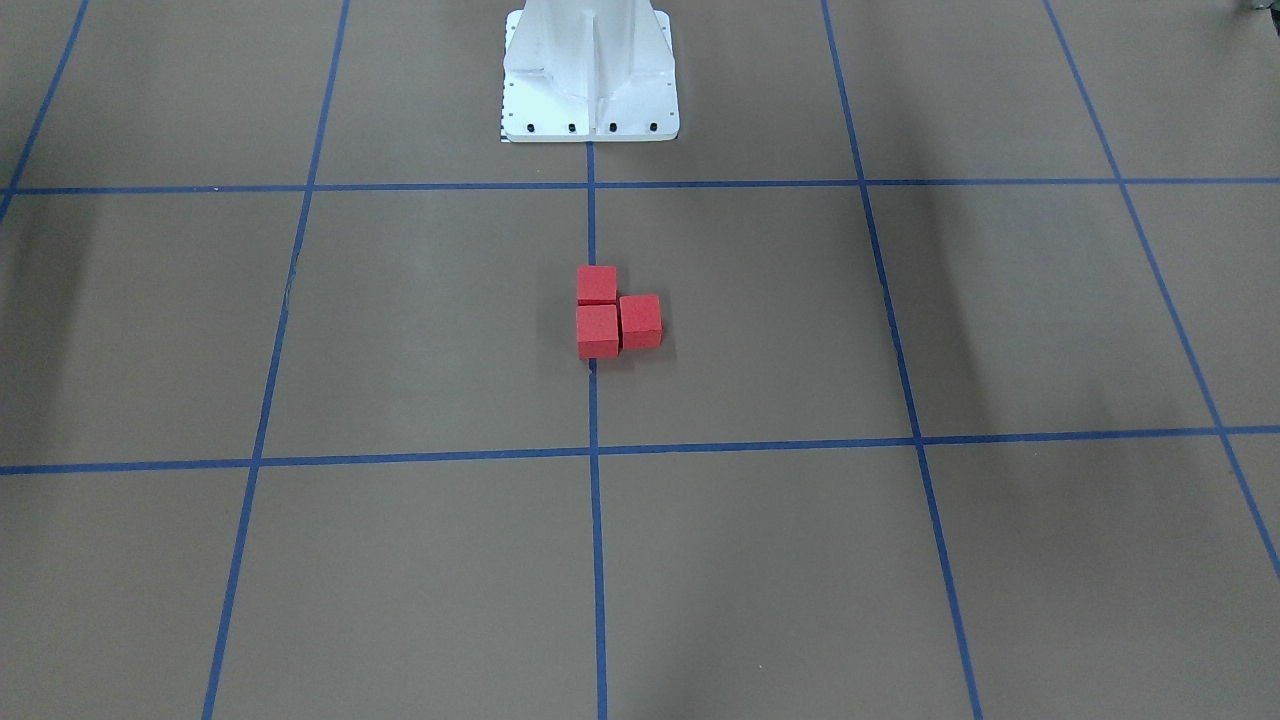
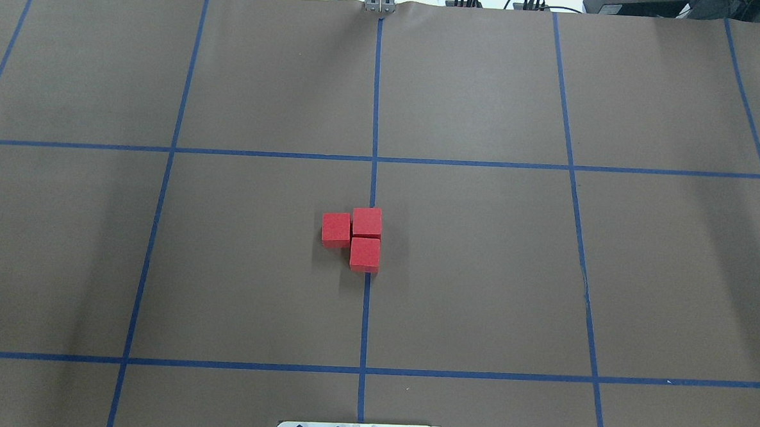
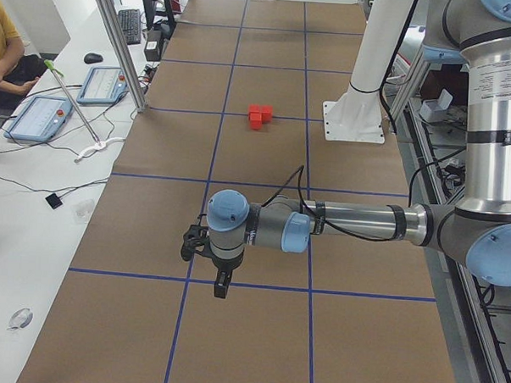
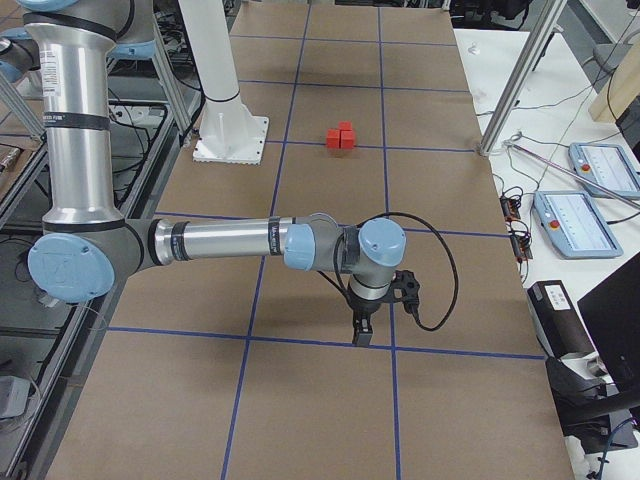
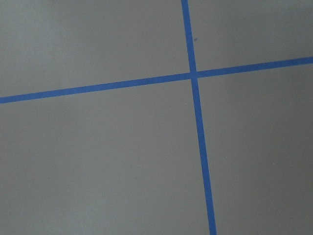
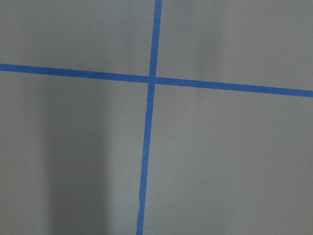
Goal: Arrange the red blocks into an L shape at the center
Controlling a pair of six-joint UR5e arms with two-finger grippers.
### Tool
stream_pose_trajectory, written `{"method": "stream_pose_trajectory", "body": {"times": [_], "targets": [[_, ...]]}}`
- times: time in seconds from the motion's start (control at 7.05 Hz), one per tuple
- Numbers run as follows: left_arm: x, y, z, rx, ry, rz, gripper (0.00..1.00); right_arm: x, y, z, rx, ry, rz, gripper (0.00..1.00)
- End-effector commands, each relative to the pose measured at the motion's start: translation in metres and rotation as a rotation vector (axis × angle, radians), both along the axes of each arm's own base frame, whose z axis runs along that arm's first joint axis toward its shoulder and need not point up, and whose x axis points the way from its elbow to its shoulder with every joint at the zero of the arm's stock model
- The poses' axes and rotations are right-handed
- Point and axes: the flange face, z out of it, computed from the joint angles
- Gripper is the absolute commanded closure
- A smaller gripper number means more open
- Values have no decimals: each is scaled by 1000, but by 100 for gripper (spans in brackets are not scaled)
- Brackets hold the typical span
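Jaws on the left gripper (image 3: 222,285) and right gripper (image 4: 362,331): you cannot tell whether they are spread or pressed together. Your red blocks (image 2: 367,224) sit touching in an L at the desk (image 2: 480,275) center (image 2: 371,187), far from both.

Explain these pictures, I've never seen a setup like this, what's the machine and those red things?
It is a robot: two jointed arms with a white base, over a brown table marked with blue tape. Two pictures look down from behind and in front; two from the table's ends show the left arm and the right arm; two wrist cameras see only table and tape. Three red blocks lie together in an L on the middle line. Neither arm holds one; whether their jaws are open I cannot tell.
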Motion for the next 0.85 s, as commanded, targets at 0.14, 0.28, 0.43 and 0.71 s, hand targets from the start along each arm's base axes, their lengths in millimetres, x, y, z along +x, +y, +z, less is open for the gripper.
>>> {"method": "stream_pose_trajectory", "body": {"times": [0.14,0.28,0.43,0.71], "targets": [[0,0,0,0,2,0,0,0,-1,-1,2,0,0,1],[0,0,0,-1,2,0,0,0,-1,-1,3,0,0,1],[0,0,0,-1,2,0,0,0,-4,-5,8,0,3,1],[1,0,0,0,2,1,0,0,-5,-5,11,3,0,1]]}}
